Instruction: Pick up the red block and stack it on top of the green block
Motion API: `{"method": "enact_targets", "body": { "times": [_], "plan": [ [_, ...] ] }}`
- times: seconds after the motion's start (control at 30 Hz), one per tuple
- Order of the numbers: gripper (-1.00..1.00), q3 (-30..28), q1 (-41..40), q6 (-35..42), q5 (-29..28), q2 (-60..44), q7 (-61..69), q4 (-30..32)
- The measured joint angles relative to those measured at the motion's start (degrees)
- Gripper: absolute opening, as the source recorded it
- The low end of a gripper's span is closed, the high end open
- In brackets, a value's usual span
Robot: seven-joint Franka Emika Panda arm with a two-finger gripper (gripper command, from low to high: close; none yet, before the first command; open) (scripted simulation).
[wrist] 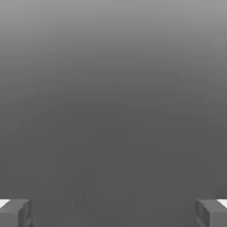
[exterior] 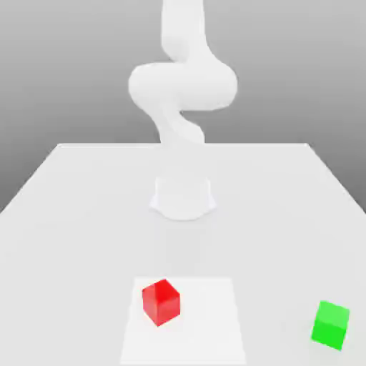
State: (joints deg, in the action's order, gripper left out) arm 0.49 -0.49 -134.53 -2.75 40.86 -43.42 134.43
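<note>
Exterior view, nearest first: one small red cube (exterior: 160, 302) sits on a pale square patch (exterior: 207, 322) at the front of the flat white bench (exterior: 71, 214), turned a little so a corner faces forward. One small green cube (exterior: 330, 324) rests well apart from it, toward the exterior view's right, off the patch. Nothing touches either cube. Farther back, the single white robot arm (exterior: 182, 89) rises from its round base (exterior: 183, 198) at the middle of the bench and curls upward.

From the hand view, the gripper (wrist: 113, 213) is spread wide, with one grey fingertip (wrist: 15, 213) at each lower corner and nothing between them, facing plain grey.

Judging by this, the task is at its very start: the reach toward the red cube has not begun. The next move likely calls for bringing the gripper forward and down over the red cube, with the fingers turned to meet its flat faces instead of its corners.
</note>
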Motion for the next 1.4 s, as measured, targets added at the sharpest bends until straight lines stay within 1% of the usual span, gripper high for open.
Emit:
{"method": "enact_targets", "body": {
  "times": [0.1,0.23,0.33,0.43,0.53,0.67,0.77,0.87,0.9,1.13,1.33,1.4],
  "plan": [
    [0.0,0.0,-0.6,-3.7,-3.5,-7.0,3.5,3.5],
    [0.0,-1.2,-0.9,-8.3,-6.8,-15.6,8.7,7.9],
    [0.0,-2.5,-1.1,-11.7,-8.0,-22.0,13.4,11.2],
    [0.0,-4.5,-0.5,-15.3,-8.0,-28.2,18.9,14.5],
    [0.0,-6.0,0.0,-19.1,-5.7,-34.3,26.1,17.9],
    [0.0,-6.0,0.1,-24.2,1.7,-42.0,38.2,22.0],
    [0.0,-4.6,-0.7,-28.9,4.7,-47.7,41.4,21.9],
    [0.0,-3.3,-1.7,-33.9,6.2,-53.6,42.6,21.1],
    [-1.0,-2.9,-2.0,-35.3,6.4,-55.2,42.8,20.9],
    [-1.0,-2.8,-2.1,-35.4,6.3,-55.5,42.7,20.9],
    [-1.0,-3.9,-1.6,-26.6,3.9,-45.1,41.0,22.4],
    [-1.0,-3.2,0.2,-24.3,3.4,-43.7,38.3,21.7]
  ]
}}
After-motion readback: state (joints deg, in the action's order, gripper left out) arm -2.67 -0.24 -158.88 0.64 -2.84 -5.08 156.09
